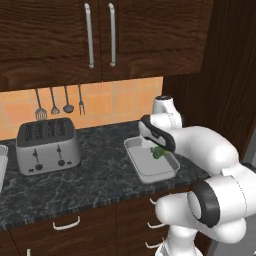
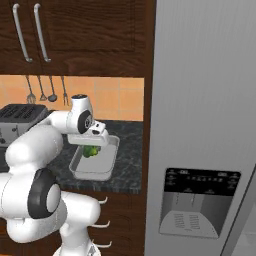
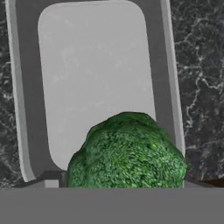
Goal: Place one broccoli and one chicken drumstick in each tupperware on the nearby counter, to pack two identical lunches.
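A green broccoli hangs just under my hand, over the near end of a grey rectangular tupperware. The tupperware stands on the black marbled counter and its floor is bare. My gripper points down into the tupperware and is shut on the broccoli, whose head hides the fingertips in the hand view. The chicken drumstick is out of view.
A silver toaster stands to the left on the counter. Utensils hang on the tiled wall. The edge of another pale container shows at far left. The grey fridge rises close on the right.
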### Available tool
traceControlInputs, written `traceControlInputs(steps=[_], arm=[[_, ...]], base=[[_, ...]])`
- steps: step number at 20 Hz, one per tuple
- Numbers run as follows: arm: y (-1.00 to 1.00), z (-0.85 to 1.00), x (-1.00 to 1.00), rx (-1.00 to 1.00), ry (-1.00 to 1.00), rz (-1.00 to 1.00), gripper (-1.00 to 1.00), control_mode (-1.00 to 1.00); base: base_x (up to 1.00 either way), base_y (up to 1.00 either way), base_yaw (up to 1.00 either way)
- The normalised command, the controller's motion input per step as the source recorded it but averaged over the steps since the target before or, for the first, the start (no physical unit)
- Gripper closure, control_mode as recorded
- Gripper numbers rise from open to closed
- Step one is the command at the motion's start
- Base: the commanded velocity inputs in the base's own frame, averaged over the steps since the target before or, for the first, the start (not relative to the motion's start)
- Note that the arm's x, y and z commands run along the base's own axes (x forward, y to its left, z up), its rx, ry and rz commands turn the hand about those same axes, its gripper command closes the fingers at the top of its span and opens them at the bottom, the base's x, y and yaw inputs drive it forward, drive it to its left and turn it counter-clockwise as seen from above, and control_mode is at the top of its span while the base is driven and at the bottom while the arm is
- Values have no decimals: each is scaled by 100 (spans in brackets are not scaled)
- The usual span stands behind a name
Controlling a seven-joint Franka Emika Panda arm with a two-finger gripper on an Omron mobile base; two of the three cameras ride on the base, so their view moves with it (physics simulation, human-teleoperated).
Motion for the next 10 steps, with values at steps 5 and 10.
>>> traceControlInputs(steps=[5, 10], arm=[[1, -23, 74, 0, 2, 2, 100, -100], [0, -15, 94, 0, 0, 0, 100, -100]], base=[[0, 0, 0], [0, 0, 0]])
